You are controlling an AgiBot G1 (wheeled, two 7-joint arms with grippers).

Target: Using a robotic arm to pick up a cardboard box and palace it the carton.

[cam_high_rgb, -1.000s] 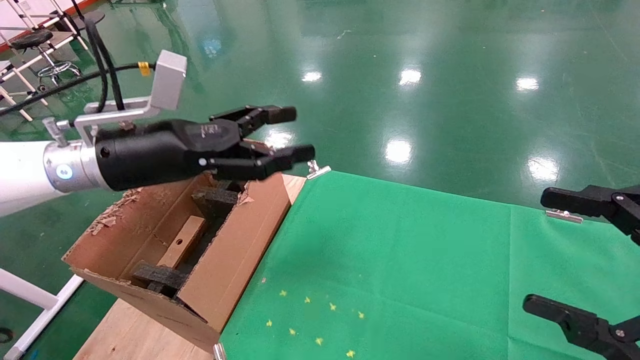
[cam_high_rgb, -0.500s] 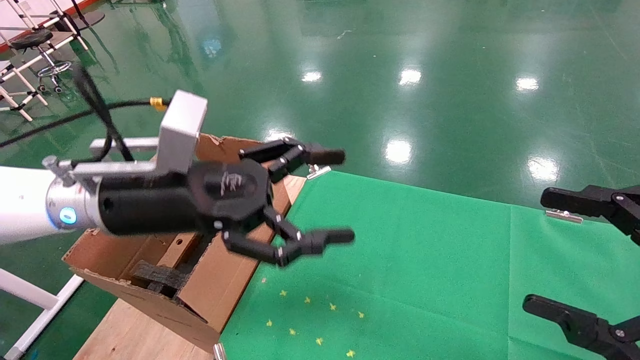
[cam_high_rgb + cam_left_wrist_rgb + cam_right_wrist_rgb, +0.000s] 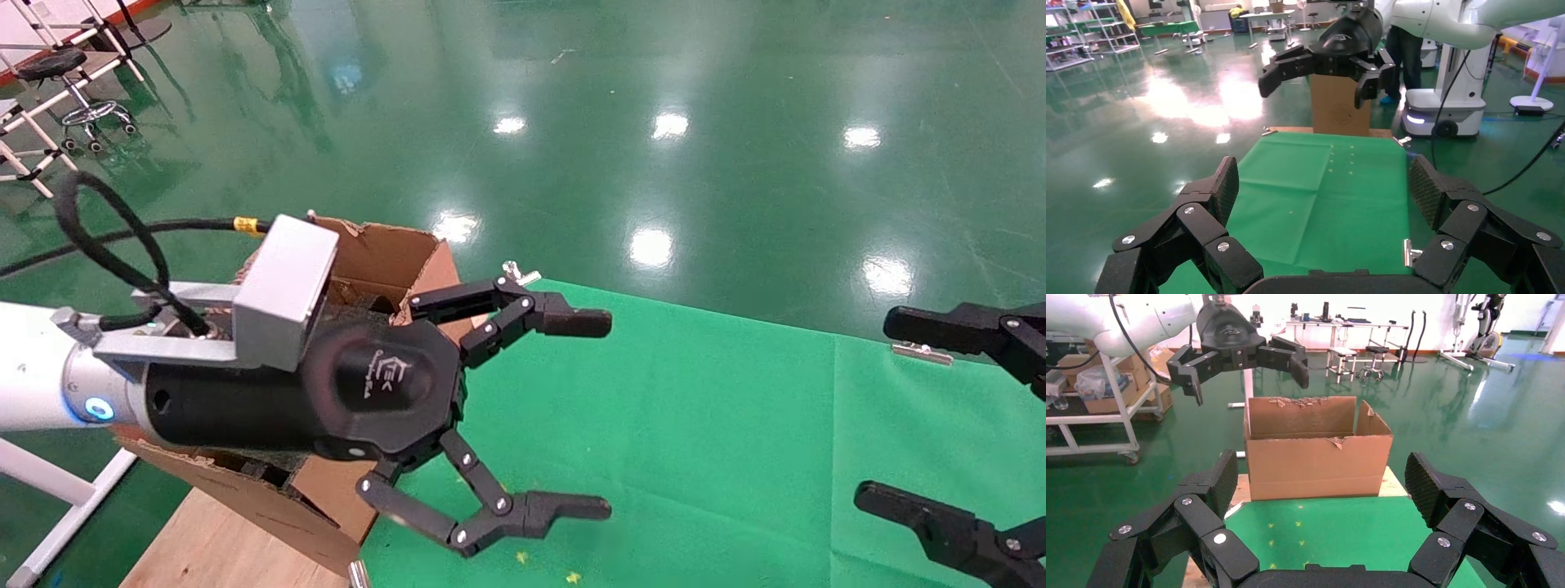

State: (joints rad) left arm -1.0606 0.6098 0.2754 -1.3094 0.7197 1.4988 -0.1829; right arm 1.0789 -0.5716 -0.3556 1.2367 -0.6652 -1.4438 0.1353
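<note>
The left gripper (image 3: 601, 416) on the robotic arm (image 3: 49, 388) hangs just beside the carton (image 3: 1318, 456), over the near edge of the green cloth (image 3: 703, 425), its fingers spread wide and holding nothing; the right gripper (image 3: 895, 412) sits well apart from the carton, at the cloth's far side, equally wide open and empty, apparently parked; the arm's body covers most of the carton's inside in the head view, so whether the cardboard box is the carton itself or something lying in there cannot be told; no other box shows on the cloth; judging by the empty fingers, the placing step looks finished or nearly so; the next move likely calls for drawing the arm clear of the carton's torn flaps without snagging them.
</note>
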